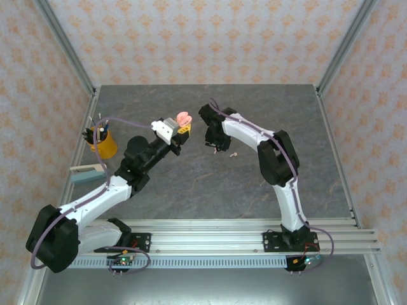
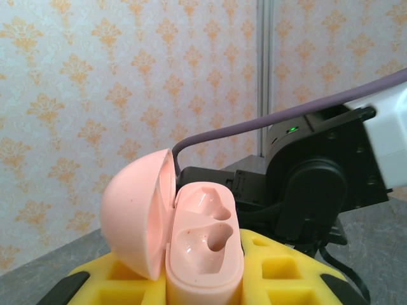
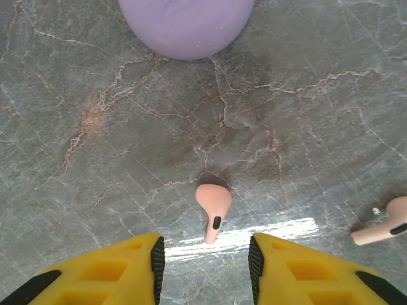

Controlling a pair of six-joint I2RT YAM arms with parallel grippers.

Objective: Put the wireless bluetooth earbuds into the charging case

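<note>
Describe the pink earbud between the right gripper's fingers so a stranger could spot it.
On the grey table, find the right gripper, its yellow fingers apart and pointing down. A pale pink earbud lies on the table in line with the gap between them, stem toward the gripper. The other pink earbud lies off to the side, outside the fingers.

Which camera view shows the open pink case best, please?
The left wrist view. There the pink case is close and large: its lid stands open and both sockets are empty. The top view shows the case as a small pink spot, without detail.
</note>
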